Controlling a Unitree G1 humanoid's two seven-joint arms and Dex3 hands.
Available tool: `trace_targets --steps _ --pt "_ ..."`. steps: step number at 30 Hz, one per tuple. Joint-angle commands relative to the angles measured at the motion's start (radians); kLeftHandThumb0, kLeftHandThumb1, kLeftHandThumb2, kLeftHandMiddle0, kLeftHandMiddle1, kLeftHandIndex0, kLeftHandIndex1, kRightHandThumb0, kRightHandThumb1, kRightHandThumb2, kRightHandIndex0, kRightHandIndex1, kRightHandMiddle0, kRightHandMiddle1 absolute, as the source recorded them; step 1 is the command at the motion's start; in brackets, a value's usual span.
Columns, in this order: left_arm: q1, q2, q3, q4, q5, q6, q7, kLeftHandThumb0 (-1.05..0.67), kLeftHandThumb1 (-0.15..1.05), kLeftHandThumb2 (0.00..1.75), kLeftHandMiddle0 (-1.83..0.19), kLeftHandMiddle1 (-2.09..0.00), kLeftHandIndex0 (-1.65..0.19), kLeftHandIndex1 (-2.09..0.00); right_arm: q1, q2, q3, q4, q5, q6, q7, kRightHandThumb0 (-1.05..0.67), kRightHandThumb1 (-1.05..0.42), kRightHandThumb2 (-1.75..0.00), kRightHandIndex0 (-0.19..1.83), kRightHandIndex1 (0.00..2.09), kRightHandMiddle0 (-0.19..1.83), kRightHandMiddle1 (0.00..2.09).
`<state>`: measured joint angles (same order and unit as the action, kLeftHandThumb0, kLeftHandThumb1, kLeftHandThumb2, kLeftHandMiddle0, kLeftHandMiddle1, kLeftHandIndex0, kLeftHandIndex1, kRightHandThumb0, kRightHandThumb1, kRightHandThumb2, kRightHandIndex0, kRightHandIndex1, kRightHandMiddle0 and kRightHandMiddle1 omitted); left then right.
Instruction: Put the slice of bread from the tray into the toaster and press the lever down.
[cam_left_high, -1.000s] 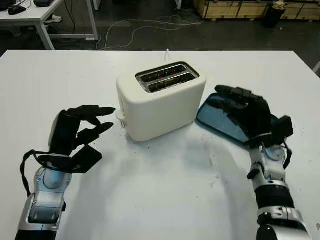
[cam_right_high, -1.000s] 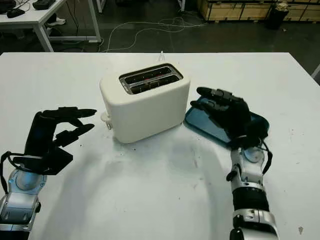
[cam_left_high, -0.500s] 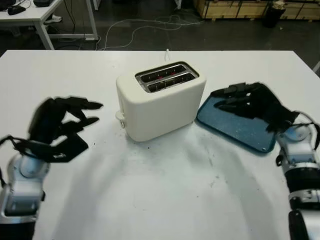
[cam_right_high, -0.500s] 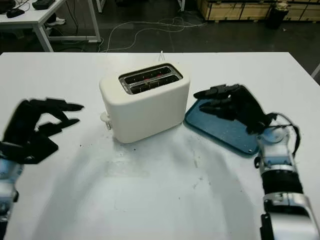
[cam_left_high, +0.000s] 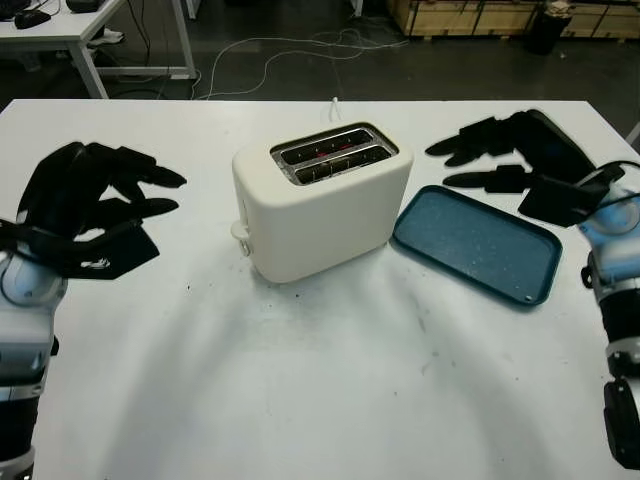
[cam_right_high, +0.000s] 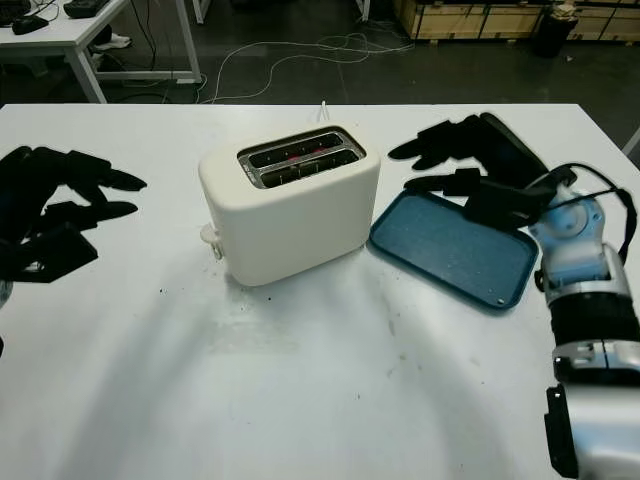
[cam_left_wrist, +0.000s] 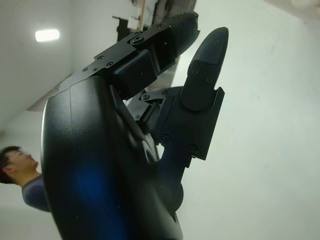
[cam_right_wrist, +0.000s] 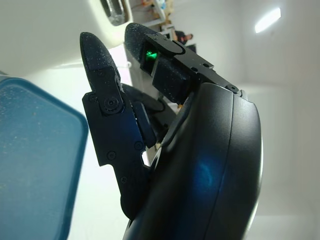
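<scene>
Left eye view: cream toaster (cam_left_high: 320, 200) at centre of the white table (cam_left_high: 320, 390), two top slots glowing red inside, lever knob (cam_left_high: 240, 232) low on the end face toward the frame's left. Blue tray (cam_left_high: 476, 243) just right of the toaster, bare, no bread slice to be seen on it. Compared with a second ago, left hand (cam_left_high: 85, 205) lifted and drawn out to the left edge of the frame, farther from the toaster than before; right hand (cam_left_high: 520, 160) no longer over the tray, raised now to the upper right, beyond the tray's far rim. Both hands open, holding nothing. Right eye view: same layout shifted leftward, left hand (cam_right_high: 45, 210) cut by the left edge, right hand (cam_right_high: 480, 165) above the tray's (cam_right_high: 450, 245) far corner; cable on the dark floor behind the table. Left wrist view: black shell and fingers (cam_left_wrist: 205, 75) against pale table surface, nothing between them; a person (cam_left_wrist: 25, 175) at the lower left edge, something the head views leave out. Right wrist view: fingers (cam_right_wrist: 107, 110) open and unloaded, corner of the blue tray (cam_right_wrist: 35, 165) at left, edge of the toaster (cam_right_wrist: 50, 30) at top, green light on one knuckle.
</scene>
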<state>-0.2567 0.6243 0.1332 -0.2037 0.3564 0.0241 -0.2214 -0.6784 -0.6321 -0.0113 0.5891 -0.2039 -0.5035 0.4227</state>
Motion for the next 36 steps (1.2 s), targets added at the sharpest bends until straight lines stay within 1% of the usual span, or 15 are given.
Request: trace_targets --steps 1,7,10,17,22,29,36 --pt "-0.016 -0.008 -0.021 0.002 0.007 0.001 -0.002 -0.5 0.81 0.0 -0.89 -1.12 -1.21 -0.12 -0.014 -0.007 0.001 0.011 0.005 -0.023 -0.016 -0.53 -0.86 0.0 0.8 0.65 1.01 0.0" --pt "-0.024 -0.021 -0.059 0.0 0.022 0.026 -0.012 -0.47 0.81 0.0 -0.87 -1.11 -1.19 -0.12 -0.003 -0.008 0.002 -0.003 -0.001 -0.01 -0.026 -0.52 -0.85 0.0 0.83 0.64 1.02 0.01" --pt "-0.033 -0.019 -0.065 0.001 0.013 0.028 -0.02 -0.44 0.8 0.0 -0.87 -1.12 -1.19 -0.13 -0.001 -0.013 0.002 0.001 -0.001 -0.018 -0.028 -0.5 -0.85 0.0 0.83 0.64 1.02 0.01" --pt "-0.048 -0.014 -0.073 -0.012 0.018 0.048 -0.037 -0.4 0.79 0.0 -0.86 -1.14 -1.18 -0.15 -0.005 -0.018 0.004 0.009 -0.001 -0.021 -0.021 -0.52 -0.86 0.0 0.83 0.63 1.01 0.0" --pt "-0.057 0.004 -0.078 -0.027 0.034 0.072 -0.062 -0.43 0.78 0.0 -0.85 -1.15 -1.17 -0.17 -0.006 -0.022 0.012 0.01 -0.018 -0.018 -0.028 -0.54 -0.87 0.0 0.83 0.64 1.02 0.0" --pt "-0.083 0.046 -0.086 -0.022 0.062 0.065 -0.108 -0.43 0.78 0.0 -0.88 -1.1 -1.17 -0.19 -0.005 -0.025 0.016 0.004 -0.015 0.001 -0.017 -0.53 -0.87 0.0 0.83 0.66 1.02 0.01" --pt "-0.106 0.059 -0.098 -0.015 0.073 0.076 -0.144 -0.45 0.78 0.0 -0.88 -1.06 -1.15 -0.2 -0.007 -0.029 0.026 0.005 -0.021 0.004 -0.021 -0.53 -0.86 0.0 0.82 0.7 1.03 0.01"
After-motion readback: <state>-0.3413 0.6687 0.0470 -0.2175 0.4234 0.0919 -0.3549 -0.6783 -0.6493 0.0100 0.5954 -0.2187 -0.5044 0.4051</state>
